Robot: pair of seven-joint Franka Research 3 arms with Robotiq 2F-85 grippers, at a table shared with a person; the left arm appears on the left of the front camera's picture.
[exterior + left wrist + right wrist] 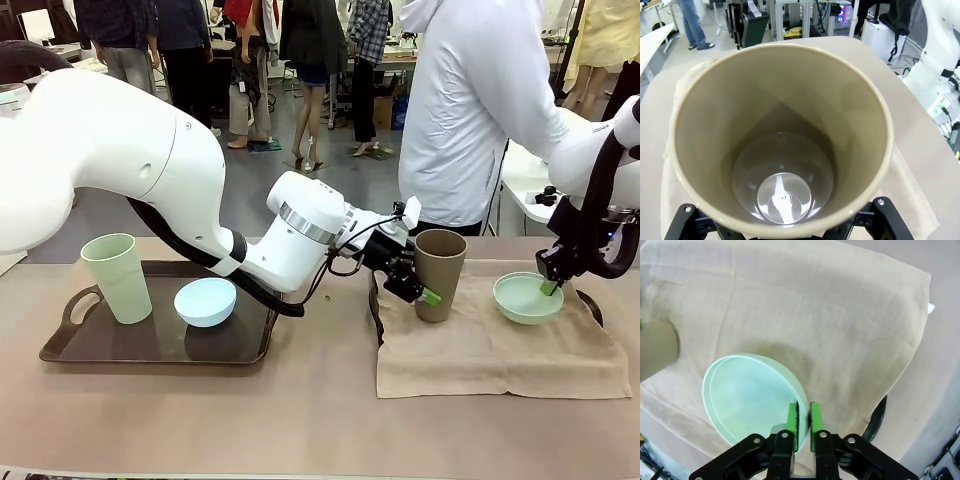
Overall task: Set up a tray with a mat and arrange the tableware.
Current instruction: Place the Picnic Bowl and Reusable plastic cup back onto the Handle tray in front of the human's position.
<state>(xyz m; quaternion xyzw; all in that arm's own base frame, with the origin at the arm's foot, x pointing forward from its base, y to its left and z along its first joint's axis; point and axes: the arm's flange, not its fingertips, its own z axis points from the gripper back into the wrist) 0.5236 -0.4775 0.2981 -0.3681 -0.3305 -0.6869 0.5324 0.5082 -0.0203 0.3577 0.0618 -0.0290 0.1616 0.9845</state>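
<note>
While the left end effector [428, 292] is open around the brown cup [440, 262], its fingers are straddling the cup's lower wall. One green pad [431, 296] is beside the cup's near side. The cup is standing upright with its mouth facing up, and its base is resting on the beige mat [480, 352] directly beneath the end effector. The mat is lying spread over a dark tray [593, 307], whose handles are showing just past the cloth's two side edges.

The right end effector [803, 421] is pinching the rim of the mint green bowl [747, 395], with one pad inside the rim and the other outside. The bowl is sitting on the mat just below this end effector, apart from the brown cup.

Well away from the left end effector, back along its arm toward the robot's left, a second dark tray [150, 342] is lying on the desk [300, 425]. It is carrying the pale green cup [117, 278], upright, and the light blue bowl [205, 301] near it, not touching. Beyond both end effectors, a person [470, 110] in a white top is standing at the desk's far side.
</note>
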